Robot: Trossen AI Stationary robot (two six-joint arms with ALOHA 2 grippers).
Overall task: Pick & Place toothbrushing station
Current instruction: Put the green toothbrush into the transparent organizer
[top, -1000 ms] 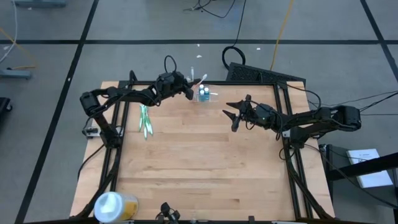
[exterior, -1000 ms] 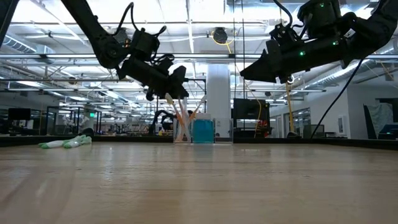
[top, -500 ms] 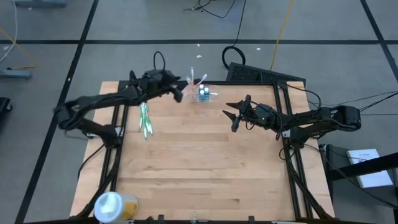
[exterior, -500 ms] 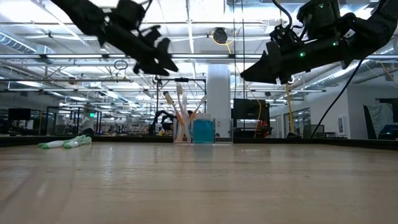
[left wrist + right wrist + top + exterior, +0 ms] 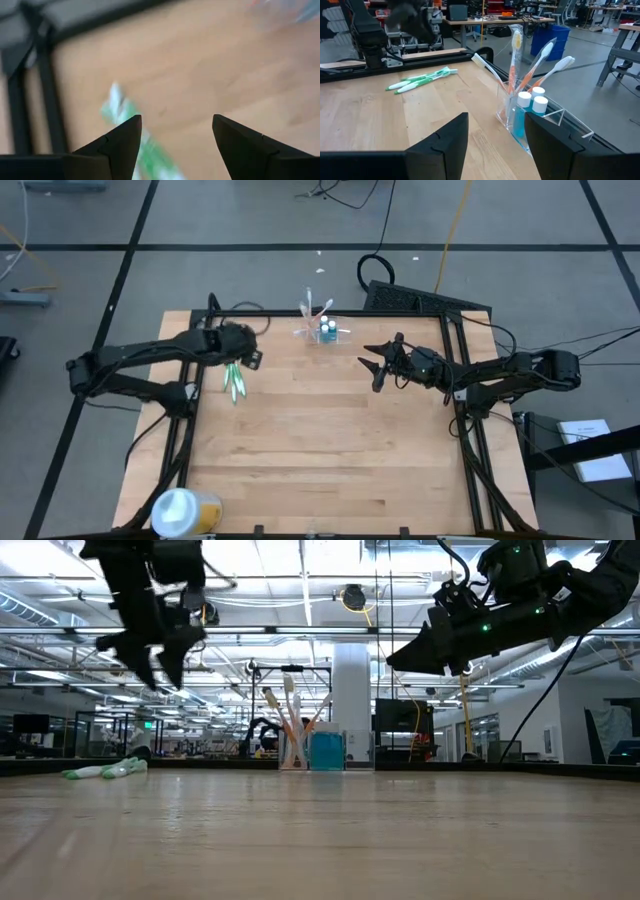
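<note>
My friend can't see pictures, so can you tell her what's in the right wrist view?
A clear holder stands at the far edge of a wooden table, with toothbrushes sticking up from it and three white-capped blue bottles inside. Green toothbrushes lie flat farther off. The right hand is open in front.

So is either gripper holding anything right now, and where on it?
Nothing is held. The left gripper and right gripper are both open and empty.
</note>
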